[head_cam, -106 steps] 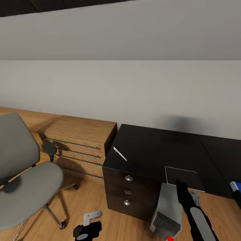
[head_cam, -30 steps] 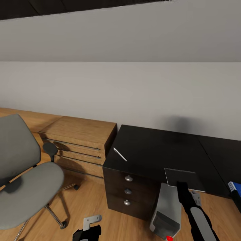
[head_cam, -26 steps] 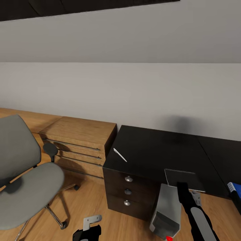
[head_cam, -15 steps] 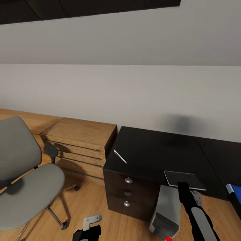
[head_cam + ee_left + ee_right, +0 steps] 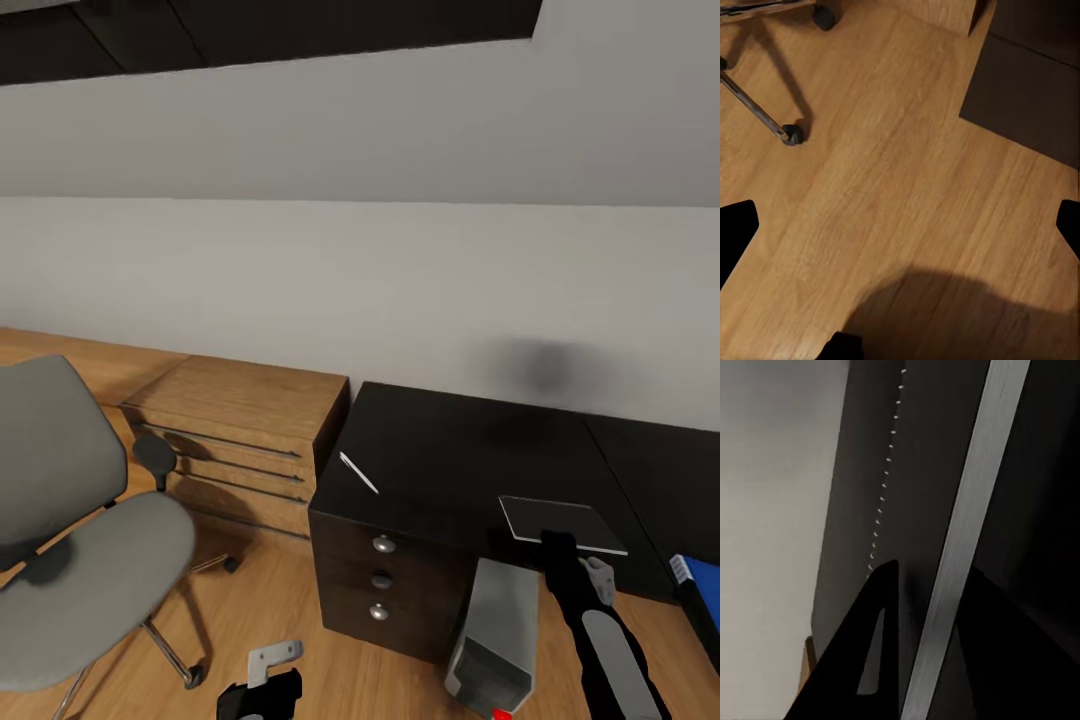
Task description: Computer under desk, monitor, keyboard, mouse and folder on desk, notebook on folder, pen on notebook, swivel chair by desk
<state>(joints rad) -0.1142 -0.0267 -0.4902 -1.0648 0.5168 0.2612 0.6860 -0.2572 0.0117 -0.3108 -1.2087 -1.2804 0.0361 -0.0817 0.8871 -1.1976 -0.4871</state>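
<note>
Notebook (image 5: pixel 563 523) is pinched by right hand (image 5: pixel 560 540) at desk (image 5: pixel 450 460) edge, lower right; pen (image 5: pixel 358 472) lies apart, folder (image 5: pixel 697 580) unstacked. Left hand (image 5: pixel 900 225) is spread.

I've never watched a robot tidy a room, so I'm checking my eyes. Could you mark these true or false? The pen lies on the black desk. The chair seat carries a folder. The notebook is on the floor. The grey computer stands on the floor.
The pen lies on the black desk: true.
The swivel chair seat carries a folder: false, the seat is bare.
The notebook is on the floor: false, it is at the desk's front edge, in the right gripper.
The computer stands on the floor: true.
</note>
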